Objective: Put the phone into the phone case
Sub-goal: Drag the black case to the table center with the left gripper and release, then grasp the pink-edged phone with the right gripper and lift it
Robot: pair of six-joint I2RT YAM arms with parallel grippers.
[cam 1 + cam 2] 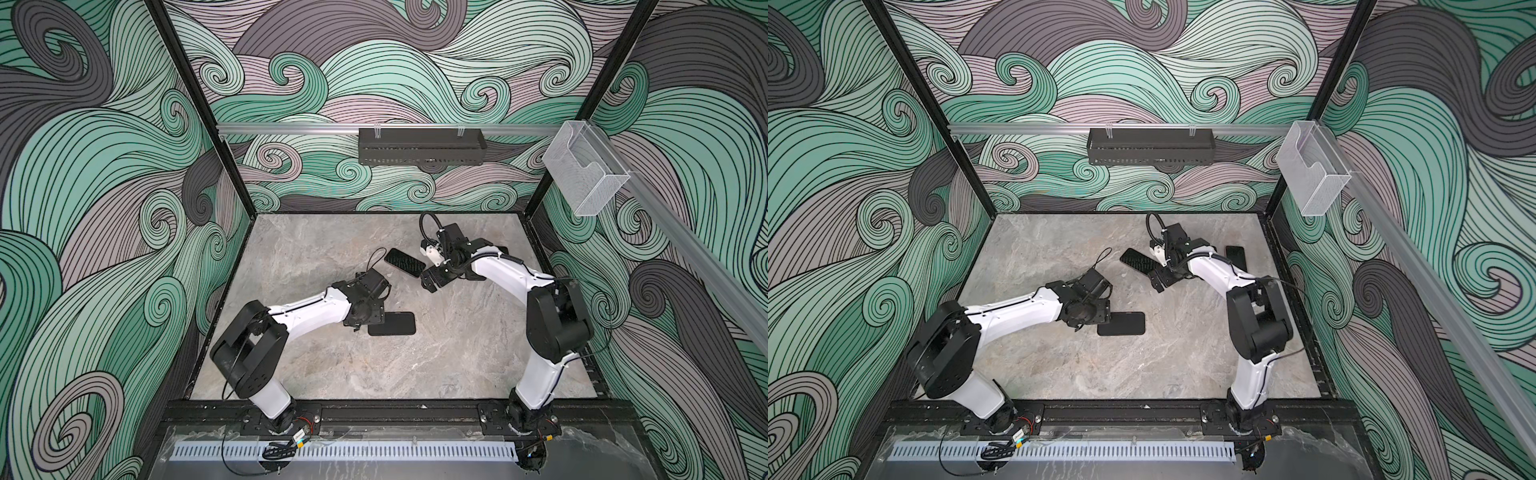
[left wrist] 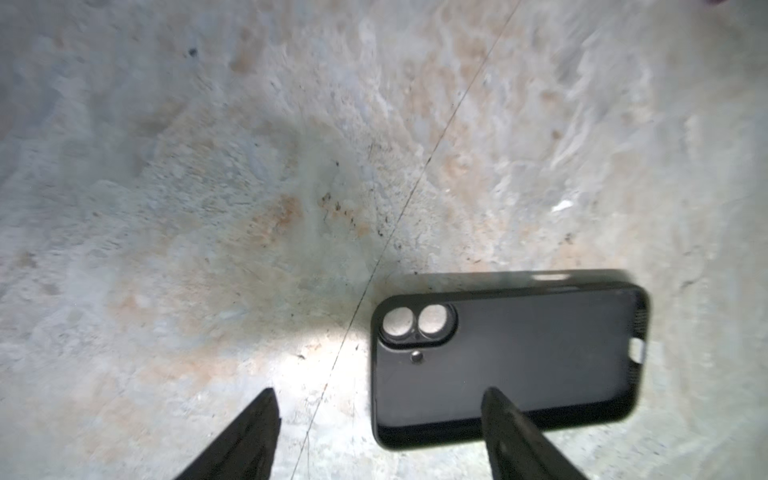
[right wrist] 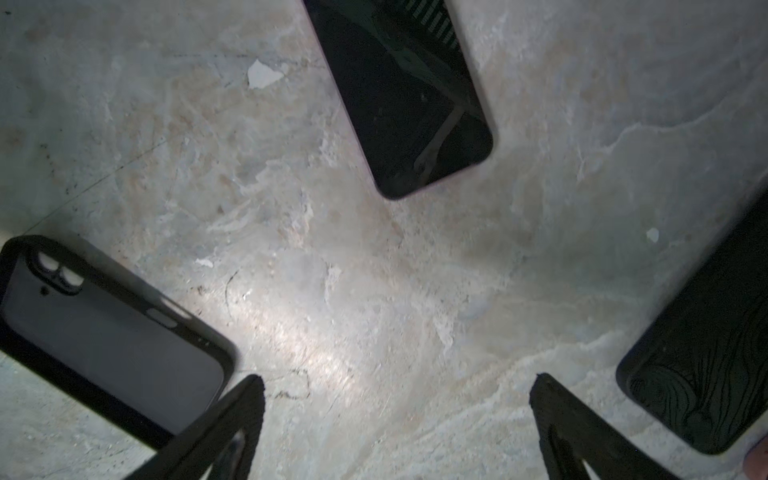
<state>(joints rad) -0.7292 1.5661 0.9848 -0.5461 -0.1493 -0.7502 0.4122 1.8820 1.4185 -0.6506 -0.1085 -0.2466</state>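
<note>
In both top views we find the case (image 1: 392,324) flat near the middle of the desk (image 1: 332,365), with the phone (image 1: 405,262) nearer the back edge. A top view shows a second phone (image 1: 1235,255) by the right edge.

Left wrist: the left fingers (image 2: 507,436) stand apart and empty, one over the case.

Right wrist: the right fingers (image 3: 237,407) gape over bare desk.

We judge pickup comes next: straddle the phone's long sides.

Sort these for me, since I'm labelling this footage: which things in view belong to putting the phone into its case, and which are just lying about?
For the job:
- phone case, empty, lying open side up
- phone, farther back, screen up

Lying about:
- second phone by the right wall, probably a spare
- black wall basket
- clear wall holder
</note>
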